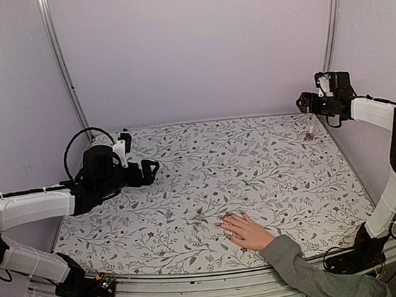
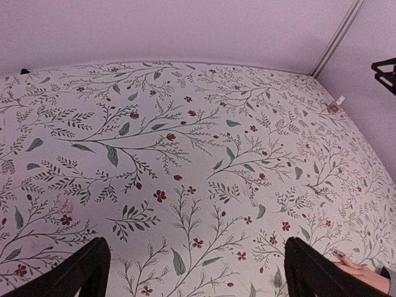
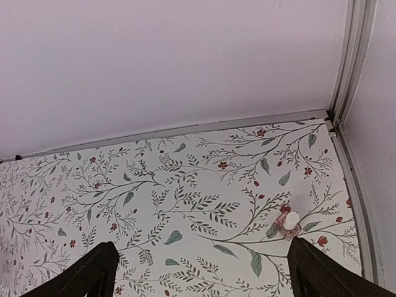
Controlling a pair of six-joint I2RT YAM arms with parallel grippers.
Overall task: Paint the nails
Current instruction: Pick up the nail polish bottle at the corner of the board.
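The tiny pale nails sat at the fingertips of a light-skinned human hand in a grey fabric sleeve. The hand lay flat, palm down, on the floral-patterned cloth worktop, close to its near edge, with the fingers spread and pointing away to the left. The nails were too small for their colour to be made out.

Both claws were well apart from the hand. The left claw hovered far to the hand's left and further back, with its black jaws spread as wide as they go and nothing between them. In its wrist view only a sliver of the hand showed, beyond the right jaw. The right claw hung high, beyond the hand and to its right, near the back corner. Its jaws were also fully spread and held nothing.

A small clear bottle with a white cap stood upright well beyond the hand, close to the worktop's right edge and just below the right claw.

Bare patterned cloth stretched between the hand and both claws. Plain lilac walls closed off the back and both sides.

The left arm reached in low and nearly level from the hand's left. The right arm rose steeply at the hand's right, then bent back inward.
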